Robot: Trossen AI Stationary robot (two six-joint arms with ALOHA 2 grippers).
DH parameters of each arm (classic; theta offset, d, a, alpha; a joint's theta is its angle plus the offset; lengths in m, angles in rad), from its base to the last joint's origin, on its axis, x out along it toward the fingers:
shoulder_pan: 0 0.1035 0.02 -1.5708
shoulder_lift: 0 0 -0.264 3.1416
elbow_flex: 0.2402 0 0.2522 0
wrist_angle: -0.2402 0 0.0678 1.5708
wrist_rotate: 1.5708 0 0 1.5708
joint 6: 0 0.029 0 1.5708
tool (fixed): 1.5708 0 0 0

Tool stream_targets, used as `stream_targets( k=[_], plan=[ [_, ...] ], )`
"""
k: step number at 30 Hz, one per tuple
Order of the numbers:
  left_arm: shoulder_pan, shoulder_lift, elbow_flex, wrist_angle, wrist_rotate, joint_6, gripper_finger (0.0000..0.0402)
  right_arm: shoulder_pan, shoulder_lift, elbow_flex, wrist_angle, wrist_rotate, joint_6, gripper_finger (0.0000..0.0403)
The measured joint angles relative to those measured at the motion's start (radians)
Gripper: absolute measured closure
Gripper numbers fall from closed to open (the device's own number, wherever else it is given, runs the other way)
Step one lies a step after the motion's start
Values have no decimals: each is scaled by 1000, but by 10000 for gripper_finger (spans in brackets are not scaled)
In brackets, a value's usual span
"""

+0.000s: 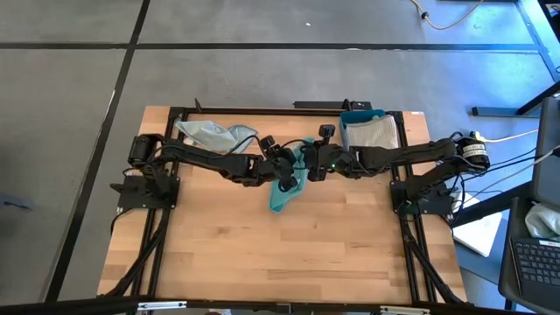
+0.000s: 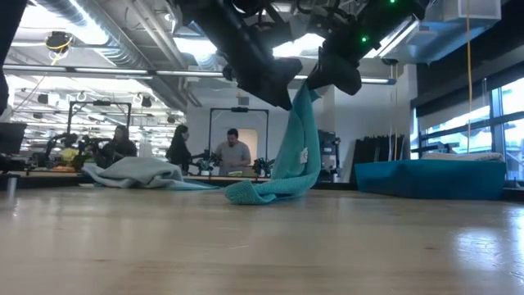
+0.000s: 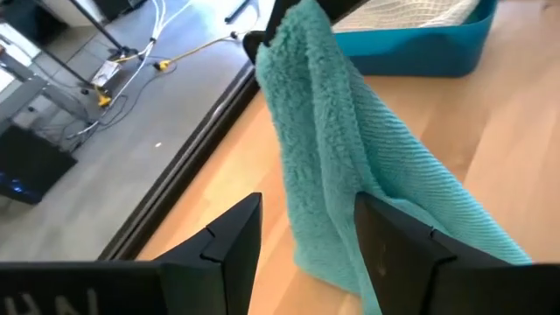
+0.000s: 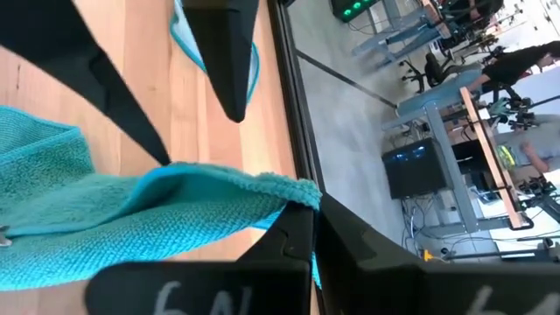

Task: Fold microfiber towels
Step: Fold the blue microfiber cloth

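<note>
Teal towel (image 2: 288,160) held aloft at top corner by clenched right gripper (image 4: 302,219), lower end pooled on table (image 1: 289,254). Left gripper (image 3: 302,236) released, fingers straddling hanging edge. Second corner best pinched near hem, then cloth spread taut.

hanging towel (image 1: 286,187): teal, ribbed weave on one face, fluffy pile on the other, small white tag
towel heap (image 1: 213,135): light grey with pale blue-green
tray (image 1: 368,116): blue-teal plastic
cloth in the tray (image 1: 371,133): off-white with a fine grid pattern
table (image 1: 280,254): pale wood planks, black frame
arms: dark, green light on the right one
floor (image 1: 262,79): grey with dark lines
</note>
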Motion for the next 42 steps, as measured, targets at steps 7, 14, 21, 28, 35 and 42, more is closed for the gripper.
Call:
stream_targets(
  k=[7,14,21,28,35,42],
  plan=[
    [-43,-5,0,69,9,30,227,-2,0,0,1,0,0,397],
    [-89,-52,13,117,-68,55,227,-2,0,0,1,-3,0,397],
    [-58,-4,11,135,-62,24,227,-2,0,0,6,-8,1,397],
    [-50,37,11,163,-57,30,227,-2,0,0,12,-9,0,397],
    [-17,84,11,152,-108,37,227,-2,0,0,15,-36,0,397],
    [-12,82,11,99,-161,32,227,-2,0,0,0,-29,0,397]
  ],
)
